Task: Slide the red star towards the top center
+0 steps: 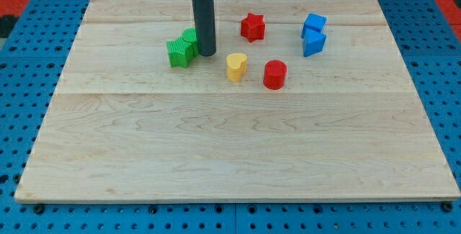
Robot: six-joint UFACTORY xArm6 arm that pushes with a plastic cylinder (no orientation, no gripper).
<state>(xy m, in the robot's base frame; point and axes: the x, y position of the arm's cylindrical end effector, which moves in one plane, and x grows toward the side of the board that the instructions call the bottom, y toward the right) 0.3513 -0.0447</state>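
The red star lies on the wooden board near the view's top, a little right of centre. My tip stands on the board to the star's left, a little lower in the view, with a clear gap between them. The rod partly hides a green block and touches or nearly touches it. A second green block sits just left of the tip.
A yellow heart lies right of and below the tip. A red cylinder sits right of the heart. Two blue blocks, one above the other, lie at the right of the star.
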